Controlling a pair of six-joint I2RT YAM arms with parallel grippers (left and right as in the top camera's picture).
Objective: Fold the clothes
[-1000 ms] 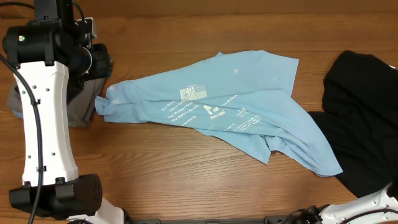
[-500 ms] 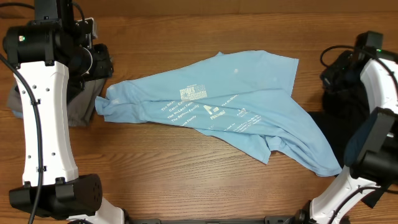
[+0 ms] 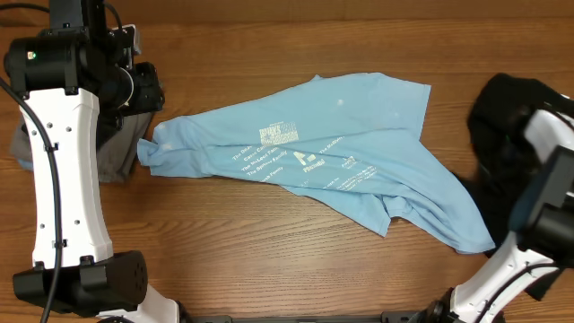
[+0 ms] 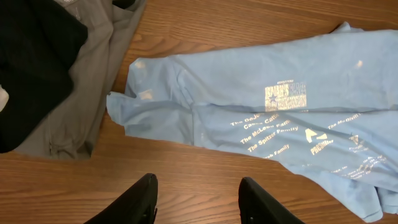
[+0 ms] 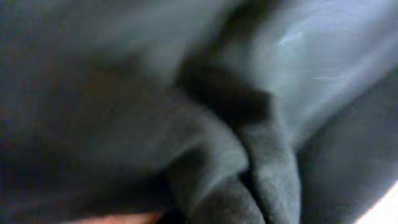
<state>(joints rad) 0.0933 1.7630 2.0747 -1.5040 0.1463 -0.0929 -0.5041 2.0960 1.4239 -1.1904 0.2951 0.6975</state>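
Left claw: part open, with nothing between its fingers. It hangs over bare table, just beside the nearest edge of the T-shirt and apart from it. I see no contact with any cloth.

Right claw: shut, but I cannot tell whether it holds cloth. My right wrist view is filled with dark, blurred folds of the black garment, close against the lens, and no finger shows. From overhead, my right arm appears blurred above that garment at the table's right edge. The claw itself is hidden.

T-shirt: light blue, lying in the middle of the table, askew and creased, not folded. Its white lettering faces up. One bunched end points toward my left arm. The opposite lower corner reaches the black garment, but I cannot tell whether it touches or overlaps.

Grey garment: at the left, partly under my left arm from overhead, its edge meeting the T-shirt's bunched end. A black cloth lies on top of it in the left wrist view.
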